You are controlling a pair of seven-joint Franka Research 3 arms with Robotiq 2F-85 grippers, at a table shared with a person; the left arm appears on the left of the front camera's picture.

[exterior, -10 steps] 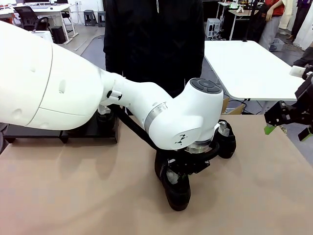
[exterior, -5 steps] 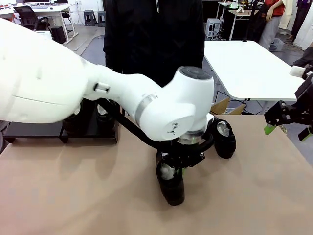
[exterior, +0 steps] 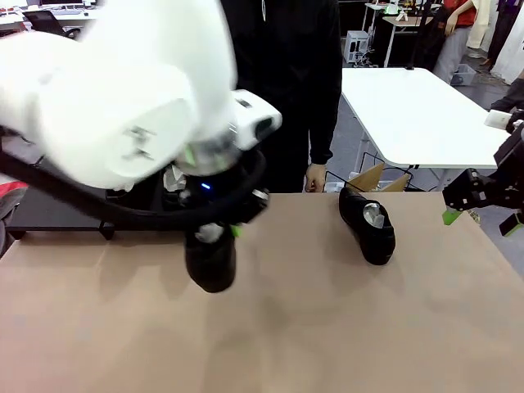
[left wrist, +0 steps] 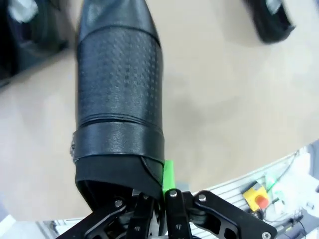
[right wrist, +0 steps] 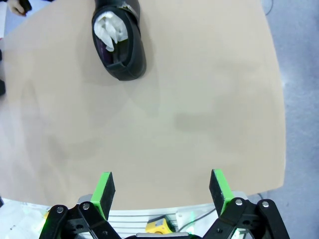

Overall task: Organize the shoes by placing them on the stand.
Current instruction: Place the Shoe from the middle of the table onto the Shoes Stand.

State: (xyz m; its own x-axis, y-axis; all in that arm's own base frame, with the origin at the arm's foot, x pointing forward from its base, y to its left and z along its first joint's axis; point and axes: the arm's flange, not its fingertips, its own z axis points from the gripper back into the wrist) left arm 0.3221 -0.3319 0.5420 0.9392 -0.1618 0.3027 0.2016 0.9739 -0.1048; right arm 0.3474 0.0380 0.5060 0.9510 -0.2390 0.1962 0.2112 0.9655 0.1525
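Observation:
My left gripper (exterior: 214, 233) is shut on the heel end of a glossy black shoe (exterior: 210, 260), which hangs with its toe pointing away, well above the tan table, left of centre. In the left wrist view that shoe (left wrist: 118, 94) stretches away from my gripper (left wrist: 160, 196), one green pad (left wrist: 168, 175) pressed on its rim. A second shoe (exterior: 368, 219) with white paper inside lies on the table right of centre, and it is also the shoe (right wrist: 118, 42) far ahead of my open right gripper (right wrist: 162, 186). The black stand (exterior: 57, 218) sits at the far left, with a shoe (exterior: 172, 187) on it partly hidden behind my arm.
A person in black stands at the far edge, one hand (exterior: 313, 178) hanging near the table. A white table (exterior: 417, 115) and a cardboard box (exterior: 372, 175) lie behind on the right. My right gripper (exterior: 483, 205) hovers at the right edge.
My left arm has lifted the shoe off the middle of the table and carried it left, toward the stand. The right arm and the other shoe have not moved.

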